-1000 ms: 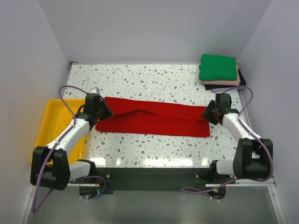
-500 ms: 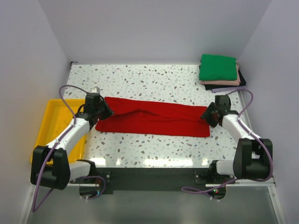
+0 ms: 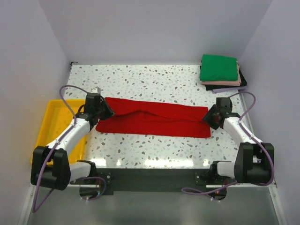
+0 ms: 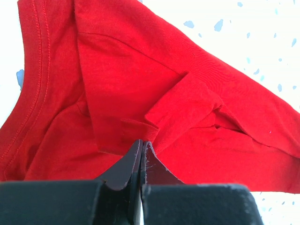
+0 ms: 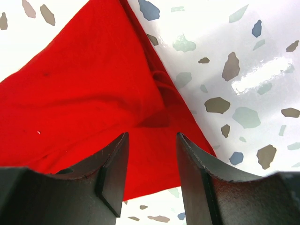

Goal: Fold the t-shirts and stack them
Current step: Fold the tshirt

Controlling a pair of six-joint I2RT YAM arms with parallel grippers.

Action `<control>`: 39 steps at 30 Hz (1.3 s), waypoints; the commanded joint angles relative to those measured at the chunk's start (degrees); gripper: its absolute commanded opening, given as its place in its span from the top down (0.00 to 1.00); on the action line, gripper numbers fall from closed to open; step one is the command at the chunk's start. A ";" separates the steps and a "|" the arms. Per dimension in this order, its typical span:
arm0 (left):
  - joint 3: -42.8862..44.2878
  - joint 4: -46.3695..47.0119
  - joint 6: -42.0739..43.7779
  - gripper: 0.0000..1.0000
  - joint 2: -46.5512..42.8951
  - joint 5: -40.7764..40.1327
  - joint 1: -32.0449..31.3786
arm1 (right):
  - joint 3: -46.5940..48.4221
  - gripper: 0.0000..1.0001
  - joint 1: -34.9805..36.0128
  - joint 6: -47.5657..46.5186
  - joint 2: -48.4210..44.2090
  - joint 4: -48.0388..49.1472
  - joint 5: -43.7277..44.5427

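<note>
The bright red t-shirt [image 3: 154, 119] lies folded into a long band across the table's middle. My left gripper [image 3: 104, 112] sits at its left end, jaws shut on a small raised fold of the red cloth [image 4: 140, 131] beside the collar [image 4: 33, 70]. My right gripper [image 3: 208, 117] is open over the shirt's right end [image 5: 84, 93], with the cloth's corner between and below the fingers [image 5: 112, 164]. A folded green t-shirt [image 3: 218, 68] tops a stack at the back right, over a pale pink one [image 3: 239, 80] and a dark one [image 3: 220, 86].
A yellow plastic tray [image 3: 54, 122] sits off the table's left edge beside my left arm. The speckled table [image 3: 150, 79] is walled on three sides. The stack stands just behind my right arm.
My right gripper has drawn slightly back and toward the near side at the shirt's right end. The left gripper and the shirt have not visibly moved.
</note>
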 commanded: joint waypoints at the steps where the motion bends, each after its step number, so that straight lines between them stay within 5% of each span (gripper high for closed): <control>1: 2.55 2.21 0.83 1.00 0.32 0.65 0.34 | 0.00 0.52 -0.26 2.23 2.13 2.39 -1.13; 9: 3.08 1.86 1.19 1.00 0.41 0.47 0.34 | 0.35 0.56 -0.44 3.64 5.12 5.03 -1.58; 14: 3.87 1.77 1.36 1.00 0.67 0.12 0.34 | 1.84 0.69 -1.31 3.91 6.35 6.09 -1.84; 21: 7.56 1.33 1.19 1.00 3.22 -0.49 0.34 | 5.45 1.00 -2.63 2.94 8.81 5.91 -3.25; 39: 33.04 0.89 2.50 1.00 21.23 -2.96 1.65 | 27.41 1.00 -5.80 -0.40 24.36 6.78 -12.91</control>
